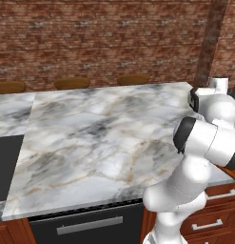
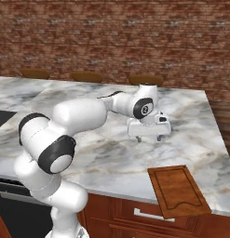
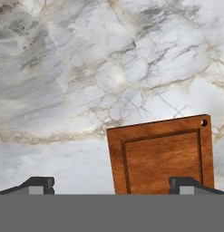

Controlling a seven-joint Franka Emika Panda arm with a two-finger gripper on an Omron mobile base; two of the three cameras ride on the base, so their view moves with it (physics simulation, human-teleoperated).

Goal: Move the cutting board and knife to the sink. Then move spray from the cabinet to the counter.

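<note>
The gripper [image 2: 149, 138] is held above the counter [image 2: 107, 153], pointed down at the marble, with its jaws spread wide and nothing between them. In the hand view the two dark fingertips [image 3: 38, 185] are seen set far apart at the bottom edge, and the gripper [image 3: 111, 186] is positioned over bare marble, apart from the surface.

The cutting board [image 2: 178, 190] is located on the near right part of the counter, lying flat at the counter's near edge, nearer than the gripper and to its right, and apart from it. In the hand view the cutting board [image 3: 161, 154] is shown between the fingertips, toward the right one, with a small round hole at one corner and a darker groove inside its rim.

Wooden drawers [image 2: 135, 214] with slim silver handles are fitted below the counter's near edge. A brick wall [image 2: 114, 42] is seen beyond the far edge.
</note>
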